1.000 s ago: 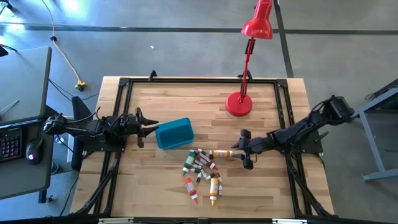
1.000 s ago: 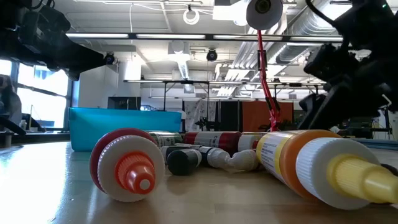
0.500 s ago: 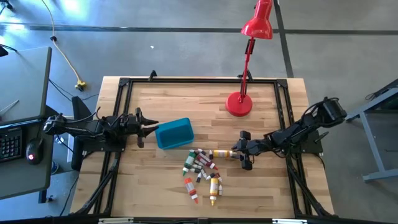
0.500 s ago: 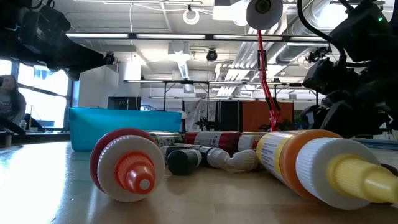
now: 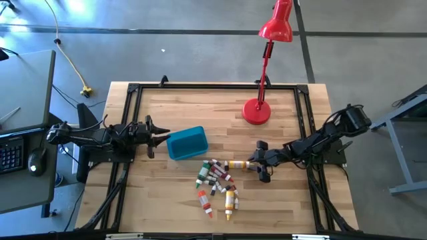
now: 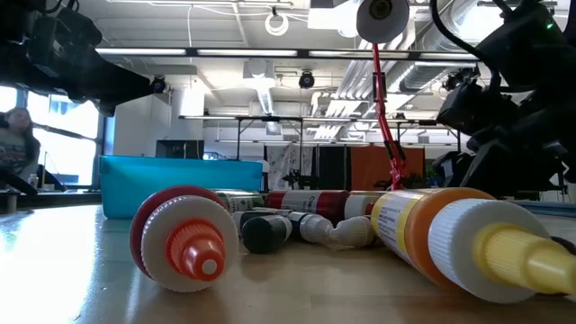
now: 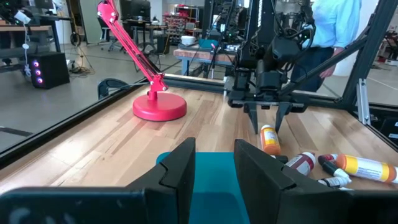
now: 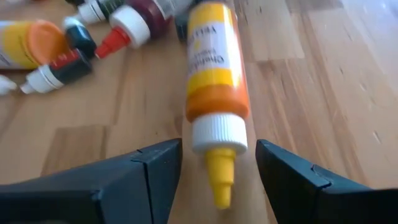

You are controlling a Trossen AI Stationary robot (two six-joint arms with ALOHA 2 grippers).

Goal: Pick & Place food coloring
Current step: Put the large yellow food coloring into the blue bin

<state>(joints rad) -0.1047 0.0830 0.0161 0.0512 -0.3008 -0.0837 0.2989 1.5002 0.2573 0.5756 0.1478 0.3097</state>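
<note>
— Two arms at the counter (image 5: pixel 293 200); which one is placed for the bottles?

— By my reading, the right one. The right gripper (image 5: pixel 261 162) sits at the right-hand end of the pile of food coloring (image 5: pixel 217 179), while the left gripper (image 5: pixel 155 136) waits on the far side of the blue tub (image 5: pixel 187 143), well apart from the bottles. The red lamp (image 5: pixel 257 110) stands behind them all, out of the way.

— And which bottle is lined up?

— The yellow bottle (image 8: pixel 214 87) with the orange band, the one at the edge of the pile nearest that arm. It lies flat on the wood, and its long axis runs straight out from the wrist, so it points lengthwise into the gap.

— Cap end or base end toward the jaws?

— Cap end. The yellow tip (image 8: pixel 219 177) sits between the two dark fingers (image 8: pixel 149 168), with bare wood on either side. The body stretches away toward the rest of the pile.

— How do the jaws stand?

— Wide, and holding nothing. The left arm's jaws stand partly apart above the tub, also holding nothing.

— So what does the grab turn on?

— I'd say reaching further along that axis, so the jaws close on the body and not on the narrow tip.
</note>
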